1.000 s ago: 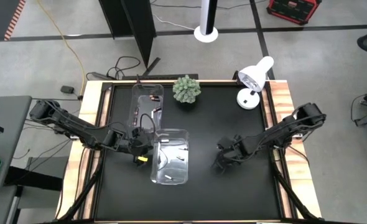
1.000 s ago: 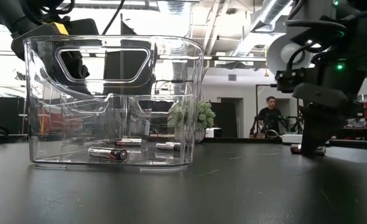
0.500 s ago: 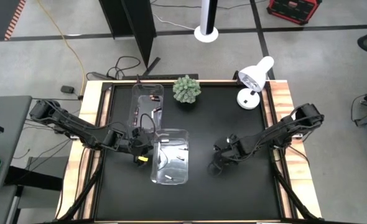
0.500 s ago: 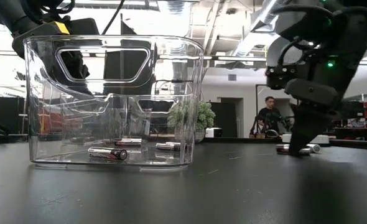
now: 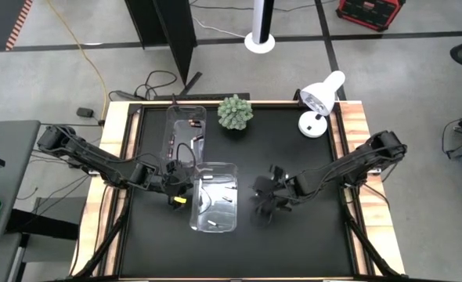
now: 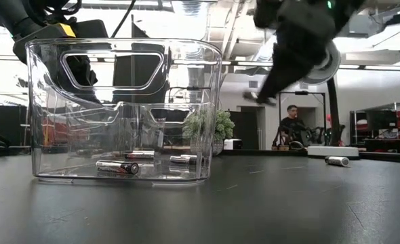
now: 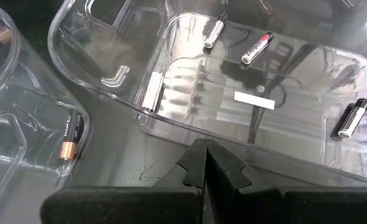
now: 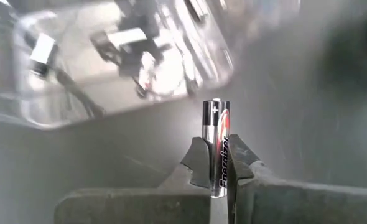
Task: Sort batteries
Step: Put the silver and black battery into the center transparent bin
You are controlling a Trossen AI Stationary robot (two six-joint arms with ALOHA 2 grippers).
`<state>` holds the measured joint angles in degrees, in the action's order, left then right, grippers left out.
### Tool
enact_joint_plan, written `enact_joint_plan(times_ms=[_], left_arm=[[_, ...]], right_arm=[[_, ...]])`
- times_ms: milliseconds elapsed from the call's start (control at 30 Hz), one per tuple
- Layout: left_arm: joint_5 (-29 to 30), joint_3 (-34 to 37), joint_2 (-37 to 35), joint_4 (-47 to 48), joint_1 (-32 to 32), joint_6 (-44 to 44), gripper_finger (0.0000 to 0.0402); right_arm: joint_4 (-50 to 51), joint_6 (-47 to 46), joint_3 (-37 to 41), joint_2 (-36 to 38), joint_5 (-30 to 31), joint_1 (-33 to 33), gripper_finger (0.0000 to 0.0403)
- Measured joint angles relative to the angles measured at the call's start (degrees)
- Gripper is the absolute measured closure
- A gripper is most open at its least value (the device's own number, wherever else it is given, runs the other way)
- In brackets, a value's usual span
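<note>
The right gripper [image 8: 218, 163], clamped on a silver-and-black battery [image 8: 217, 134], hangs above the black tabletop [image 5: 309, 243] just right of the near clear plastic bin [image 5: 233, 168]; I'd carry it fully over the rim before letting go. The left gripper [image 7: 203, 163], pinched shut and empty, waits at that bin's left, and one loose silver battery [image 6: 336, 160] lies far right.

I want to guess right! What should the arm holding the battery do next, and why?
Probably carry it on over the near clear bin and let go. The right gripper pinches a silver battery, lifted beside that bin, which already holds silver ones.
</note>
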<state>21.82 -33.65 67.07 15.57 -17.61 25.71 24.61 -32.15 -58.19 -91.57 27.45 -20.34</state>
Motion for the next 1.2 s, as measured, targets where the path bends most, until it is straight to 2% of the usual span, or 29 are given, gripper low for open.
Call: enact_joint_plan(times_ms=[200, 300, 467, 533, 700, 967, 1200], left_arm=[[0.0, 0.0, 0.0, 0.0, 0.0, -0.6, 0.0400], [0.0, 0.0, 0.0, 0.0, 0.0, -1.0, 0.0400], [0.0, 0.0, 0.0, -0.1, 0.0, -1.0, 0.0400], [0.0, 0.0, 0.0, -0.1, 0.0, -1.0, 0.0400], [0.0, 0.0, 0.0, -0.1, 0.0, -1.0, 0.0400], [0.0, 0.0, 0.0, 0.0, 0.0, -0.6, 0.0400], [0.0, 0.0, 0.0, 0.0, 0.0, -0.5, 0.0400]], right_arm=[[-2.4, 11.8, -5.2, 0.1, 0.9, -0.3, 0.0394], [-8.2, 18.0, -6.0, 0.1, 0.3, 0.2, 0.0394], [-20.4, 25.3, -6.1, -1.8, -6.8, 3.2, 0.0394], [-21.8, 26.4, -7.2, -4.1, -10.3, 4.9, 0.0394], [-18.6, 28.7, -15.6, -12.2, -16.7, 8.3, 0.0394], [-2.5, 31.7, -32.3, -23.2, -18.8, 11.2, 0.0389], [2.5, 33.3, -39.0, -30.2, -21.4, 13.0, 0.0388]])
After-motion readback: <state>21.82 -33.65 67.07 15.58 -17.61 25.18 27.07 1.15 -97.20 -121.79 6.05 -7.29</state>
